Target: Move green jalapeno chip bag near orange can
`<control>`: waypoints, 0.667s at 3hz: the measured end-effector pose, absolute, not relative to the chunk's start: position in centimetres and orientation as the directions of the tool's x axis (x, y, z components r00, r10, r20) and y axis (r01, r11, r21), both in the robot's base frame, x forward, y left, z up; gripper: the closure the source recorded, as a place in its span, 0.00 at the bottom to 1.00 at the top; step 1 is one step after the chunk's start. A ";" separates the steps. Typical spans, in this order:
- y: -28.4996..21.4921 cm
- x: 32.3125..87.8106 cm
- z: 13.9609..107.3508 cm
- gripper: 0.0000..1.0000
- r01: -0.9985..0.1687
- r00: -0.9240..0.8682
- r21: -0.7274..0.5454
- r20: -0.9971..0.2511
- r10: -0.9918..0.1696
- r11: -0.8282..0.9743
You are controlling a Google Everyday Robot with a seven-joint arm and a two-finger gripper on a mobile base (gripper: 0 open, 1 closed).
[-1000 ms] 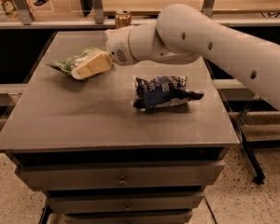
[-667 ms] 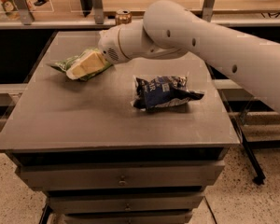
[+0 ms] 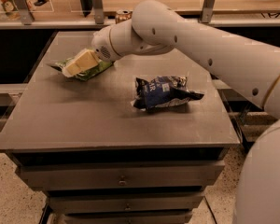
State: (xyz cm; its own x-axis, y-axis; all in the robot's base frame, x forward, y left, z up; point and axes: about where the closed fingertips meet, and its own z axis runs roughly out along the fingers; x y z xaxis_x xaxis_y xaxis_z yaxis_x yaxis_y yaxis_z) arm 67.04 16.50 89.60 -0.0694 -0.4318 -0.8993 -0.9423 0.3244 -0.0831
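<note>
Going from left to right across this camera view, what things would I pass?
green jalapeno chip bag, with the robot's tool down on top of it → orange can at the back → dark blue snack bag

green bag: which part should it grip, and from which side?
Probably the middle of the green bag, from above. It lies flat and crumpled on the table with its long axis roughly left-right. The low edges give little to pinch, so closing across the short width suits it. The claw is over the bag's middle.
</note>
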 end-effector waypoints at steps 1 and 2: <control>16.7 68.8 89.4 0.00 -0.943 -0.049 -0.116 -0.879 -0.474 0.312; 15.6 70.5 89.1 0.00 -0.943 -0.029 -0.151 -0.848 -0.529 0.295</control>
State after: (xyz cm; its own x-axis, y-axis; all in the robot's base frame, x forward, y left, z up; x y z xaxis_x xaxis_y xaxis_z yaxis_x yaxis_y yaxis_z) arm 70.50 15.59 89.14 -0.0295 -0.5290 -0.8481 -0.9435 0.2949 -0.1512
